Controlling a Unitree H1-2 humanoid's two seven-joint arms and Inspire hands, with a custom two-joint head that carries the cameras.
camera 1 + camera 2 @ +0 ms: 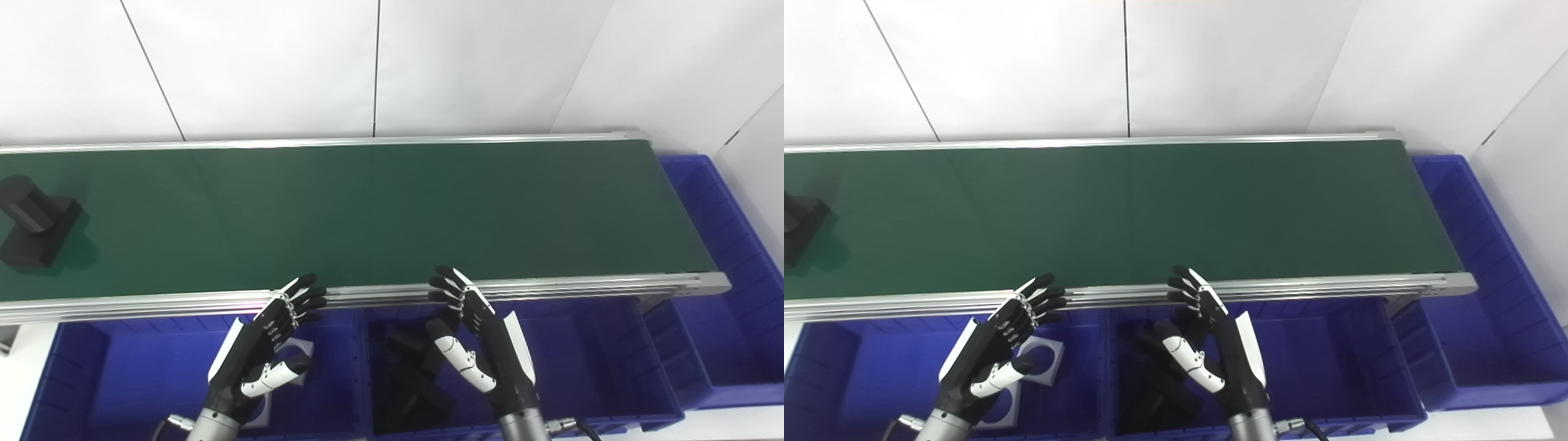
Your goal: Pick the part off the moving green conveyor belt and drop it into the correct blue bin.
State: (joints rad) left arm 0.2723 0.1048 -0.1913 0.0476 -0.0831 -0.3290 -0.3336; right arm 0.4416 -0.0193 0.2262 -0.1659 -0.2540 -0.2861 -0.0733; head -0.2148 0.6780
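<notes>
Both hands, left hand (269,343) and right hand (474,343), are waiting empty, fingers spread; black part (33,223) is riding green belt (380,214) — mistimed grab risks missing it.

Belt (367,214) bare beyond both hands; lone black part (33,222) far left

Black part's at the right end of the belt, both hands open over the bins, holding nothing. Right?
Not quite. The black part sits at the left end of the belt, as the left eye view shows. The rest holds: left hand and right hand open over the bins, holding nothing.
</notes>
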